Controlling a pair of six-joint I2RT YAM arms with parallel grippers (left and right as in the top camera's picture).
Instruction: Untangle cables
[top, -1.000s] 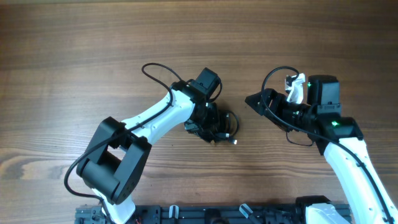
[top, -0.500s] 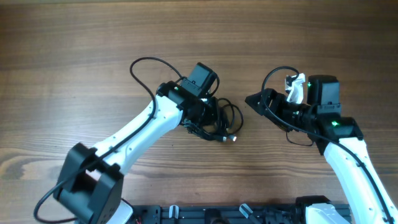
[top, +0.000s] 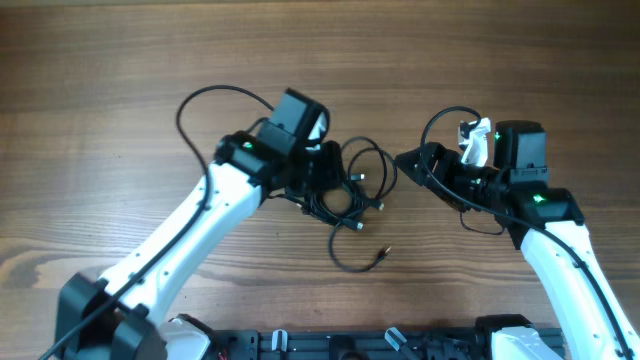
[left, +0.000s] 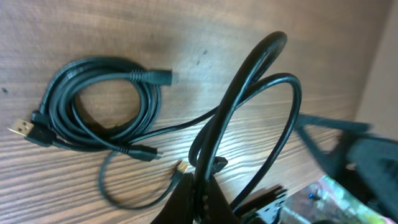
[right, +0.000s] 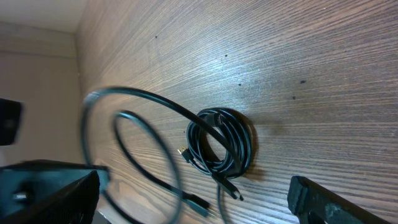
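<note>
Several thin black cables (top: 352, 188) lie in a tangle on the wooden table (top: 120, 80), just right of the left gripper (top: 322, 180) in the overhead view. The left gripper's fingers are pinched narrow on one strand, and the left wrist view shows two tall loops of that strand rising out of the pinch. Beyond the left gripper in that view, a coiled bundle (left: 99, 102) lies flat on the wood in several turns. A gold-tipped flat plug (left: 20, 127) sticks out at its left edge and a small dark plug at its upper right. One loose cord (top: 350, 262) trails out of the tangle, below and to the right of the left gripper, curving in an open arc and ending in a small metallic plug (top: 384, 250). The right gripper (top: 408, 162) hovers to the right of the left gripper, on the other side of the tangle. It is just beside the outermost loop, and I cannot tell whether it touches. The right wrist view shows its fingers spread wide, with the coiled bundle on the wood ahead of them and two blurred loops arching at the left.
</note>
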